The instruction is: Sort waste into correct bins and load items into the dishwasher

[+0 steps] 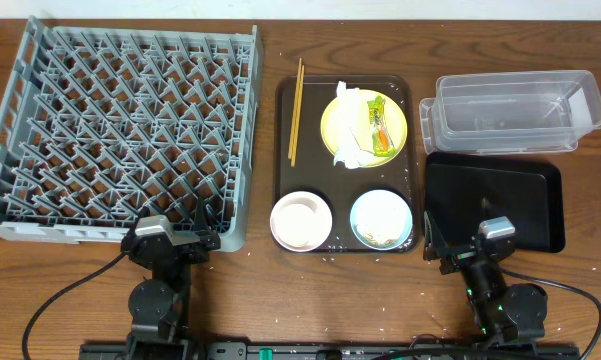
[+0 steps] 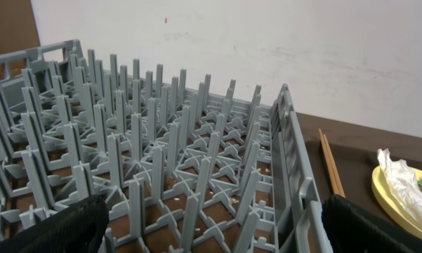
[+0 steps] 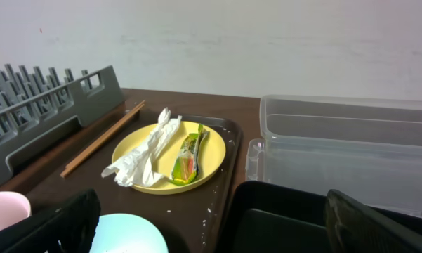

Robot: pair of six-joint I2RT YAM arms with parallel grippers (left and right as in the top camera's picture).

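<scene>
1. The dish rack (image 1: 120,130) sits on the left of the table (image 1: 250,300), and its pegs are bare. Your left tool (image 2: 211,235) hangs at the rack's near right corner, fingers spread wide and holding nothing. I judge it best left there until the plate is free of waste.
2. The chopsticks (image 1: 295,100) lie along the left side of the brown tray (image 1: 412,120), just beside the yellow plate (image 1: 332,118). Keep clear of them while you reach for the plate, because they roll easily.
3. Start on the plate, at the far end of the brown tray. The napkin (image 1: 352,135) drapes over the plate's left half and its near rim. The wrapper (image 1: 381,125) lies just beside the napkin on the right.
4. The pink-white bowl (image 1: 300,220) and the light blue bowl (image 1: 382,218) stand at the near end. The blue one holds the rice scraps (image 1: 378,239).
5. The clear tub (image 1: 515,110) is far right and the black tray (image 1: 500,195) lies near it.
6. Your right tool (image 3: 211,235) hovers at the black tray's near left, released and empty. Use it to pinch the wrapper across its narrow width and lift straight up so the napkin is not dragged along.
</scene>
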